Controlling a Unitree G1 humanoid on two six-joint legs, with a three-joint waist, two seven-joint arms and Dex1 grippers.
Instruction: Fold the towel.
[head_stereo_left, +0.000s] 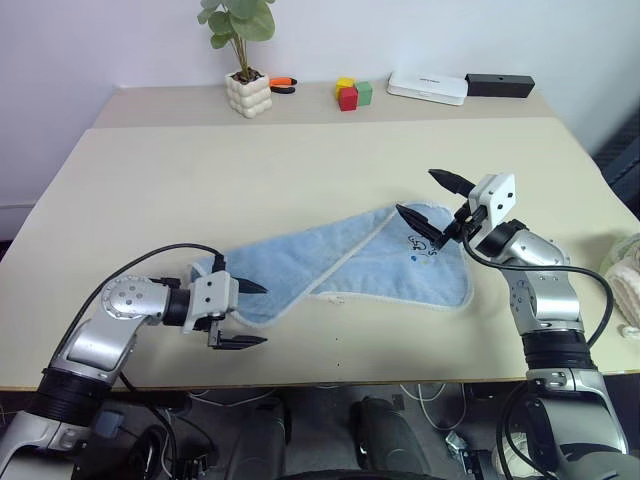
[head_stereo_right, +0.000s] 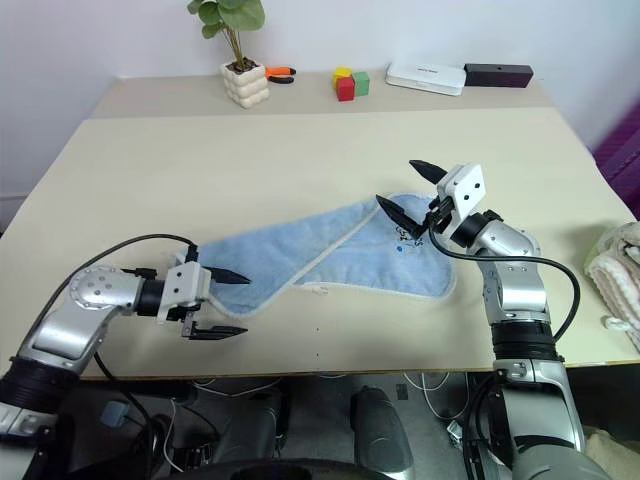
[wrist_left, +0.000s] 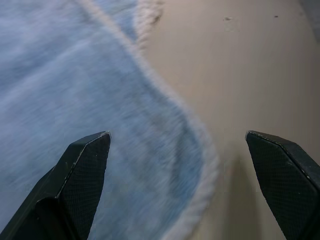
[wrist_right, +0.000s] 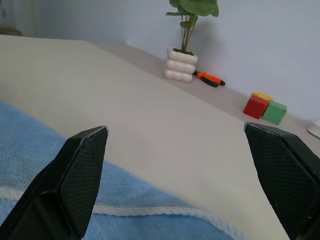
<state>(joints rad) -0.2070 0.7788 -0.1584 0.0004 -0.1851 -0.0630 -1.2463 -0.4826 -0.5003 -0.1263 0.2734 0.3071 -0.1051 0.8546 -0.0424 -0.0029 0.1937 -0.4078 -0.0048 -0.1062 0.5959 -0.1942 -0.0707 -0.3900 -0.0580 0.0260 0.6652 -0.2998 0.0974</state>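
Blue towel (head_stereo_left: 350, 262) flat (partly folded); both claws spread, empty.

A wide, matte beige tabletop (head_stereo_left: 300, 180) filled most of the scene, with a second beige table surface (head_stereo_left: 180, 100) butted against its far edge along a thin seam. Behind them rose a plain, pale lavender-white wall (head_stereo_left: 420, 35), evenly and softly lit. Along the far surface stood a small green-leaved plant in a white, bubbly ceramic pot (head_stereo_left: 247, 92), an orange-handled tool (head_stereo_left: 284, 83) just beside it, three small coloured blocks (head_stereo_left: 351, 93) in yellow, red and green, a flat white box (head_stereo_left: 427, 87) and a black rectangular bar (head_stereo_left: 499, 85). Below the near table edge, black cables (head_stereo_left: 440, 400) hung over a dark floor.
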